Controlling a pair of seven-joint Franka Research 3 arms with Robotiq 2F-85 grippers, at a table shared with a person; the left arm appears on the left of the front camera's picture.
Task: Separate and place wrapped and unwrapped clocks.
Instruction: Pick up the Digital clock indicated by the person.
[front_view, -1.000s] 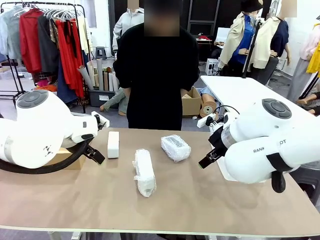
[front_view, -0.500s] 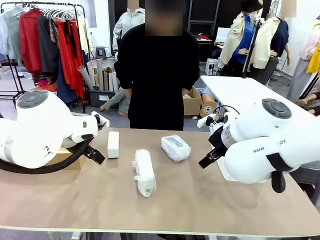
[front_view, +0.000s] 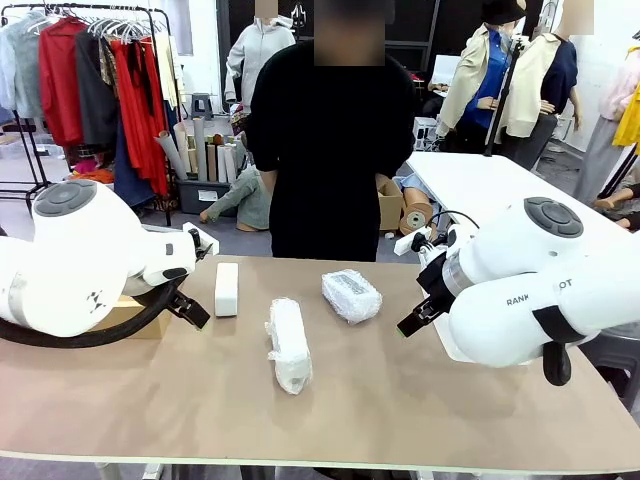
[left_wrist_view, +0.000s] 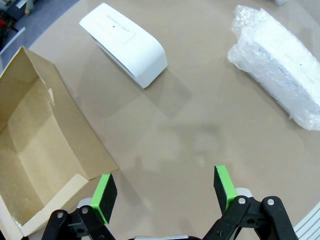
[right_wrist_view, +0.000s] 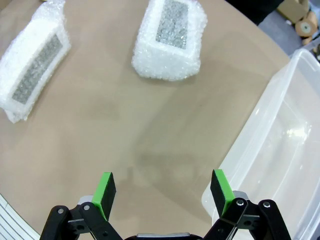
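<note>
The unwrapped clock (front_view: 227, 289) is a smooth white block standing on the tan table at left of centre. A long wrapped clock (front_view: 288, 345) lies in bubble film in the middle, and a squat wrapped clock (front_view: 351, 295) sits behind it to the right. My left gripper (front_view: 193, 310) hovers open just left of the bare block; its wrist view shows the unwrapped clock (left_wrist_view: 125, 44) and the long bundle (left_wrist_view: 277, 62) beyond its open gripper (left_wrist_view: 164, 187). My right gripper (front_view: 415, 320) hangs open right of the squat bundle (right_wrist_view: 170, 40), the long bundle (right_wrist_view: 32, 67) farther off, nothing between its fingers (right_wrist_view: 162, 187).
An open cardboard box (left_wrist_view: 35, 145) lies beside my left gripper. A clear plastic bin (right_wrist_view: 280, 150) stands next to my right gripper. A person in black (front_view: 335, 150) stands at the table's far edge, hands down. Bare tabletop stretches along the near side.
The person has shifted a little to the right. Both arms and all three clocks stay where they were.
</note>
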